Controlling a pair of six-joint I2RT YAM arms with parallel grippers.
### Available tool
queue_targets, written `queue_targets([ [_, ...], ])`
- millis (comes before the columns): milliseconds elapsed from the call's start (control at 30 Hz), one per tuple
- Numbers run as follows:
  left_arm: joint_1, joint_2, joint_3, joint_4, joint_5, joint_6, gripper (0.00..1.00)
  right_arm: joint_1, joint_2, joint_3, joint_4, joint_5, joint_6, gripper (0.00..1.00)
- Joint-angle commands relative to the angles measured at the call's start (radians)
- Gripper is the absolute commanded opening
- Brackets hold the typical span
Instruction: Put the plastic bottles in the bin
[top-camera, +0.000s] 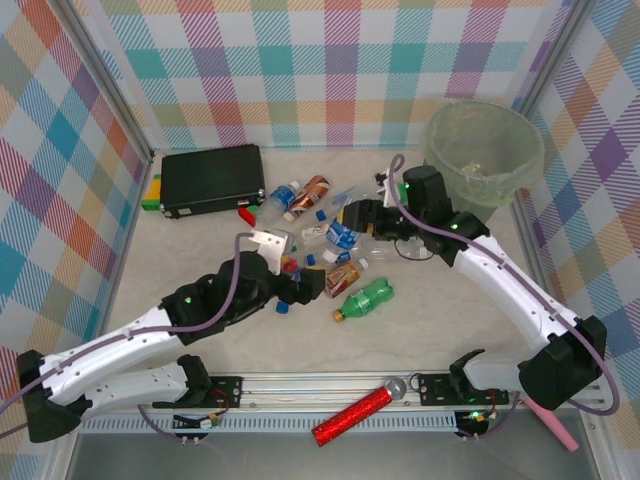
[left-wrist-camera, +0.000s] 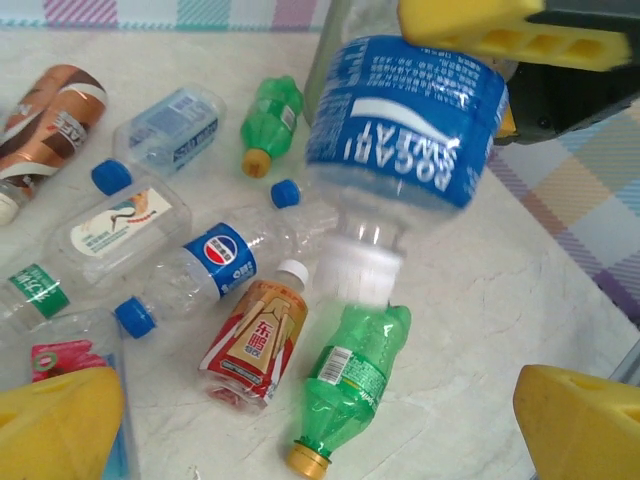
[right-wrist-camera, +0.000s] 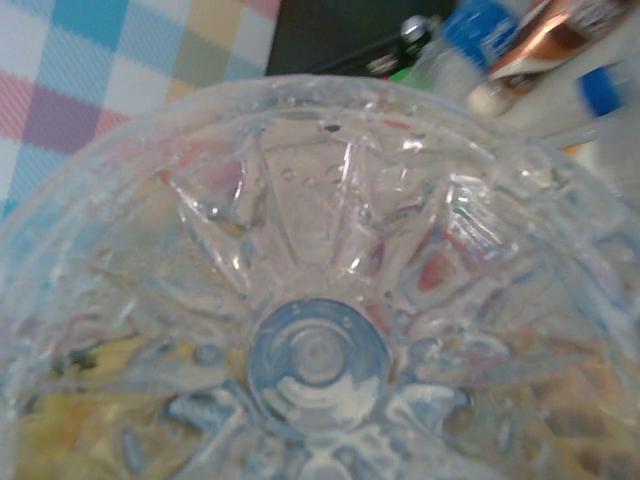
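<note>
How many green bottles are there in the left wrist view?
2. One green bottle lies near the top; a second green bottle lies bottom centre, beside the orange-labelled bottle. More may hide behind the big blue-labelled bottle.

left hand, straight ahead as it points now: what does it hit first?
Probably the blue-label bottle, cap end first. Depth is unclear, so it could slip under that and reach the near green bottle below.
</note>
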Motion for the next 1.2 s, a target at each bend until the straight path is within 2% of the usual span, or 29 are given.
queue_targets([
  [0, -0.006, -0.065, -0.040, -0.055, -0.064, -0.025, 1.00, -0.076, -0.001, 0.077, -0.049, 0.082, -0.011, 0.62],
  [133, -0.006, -0.137, -0.077, -0.083, -0.087, -0.046, 1.00, -0.181, -0.007, 0.137, -0.095, 0.101, 0.014, 0.62],
  [267, -0.006, -0.201, -0.120, -0.091, -0.088, -0.068, 1.00, -0.230, -0.021, 0.206, -0.113, 0.177, -0.005, 0.62],
  [467, -0.006, -0.254, -0.154, -0.111, -0.082, -0.098, 1.00, -0.285, 0.005, 0.408, -0.204, 0.416, -0.094, 0.63],
  [700, -0.006, -0.272, -0.169, -0.113, -0.066, -0.108, 1.00, -0.303, 0.064, 0.518, -0.131, 0.736, -0.252, 0.61],
  [967, -0.006, -0.299, -0.149, -0.154, -0.052, -0.118, 1.00, -0.352, 0.189, 0.558, -0.042, 0.914, -0.388, 0.62],
  [1167, -0.006, -0.336, -0.159, -0.185, -0.068, -0.132, 1.00, -0.368, 0.257, 0.517, -0.045, 0.904, -0.382, 0.65],
])
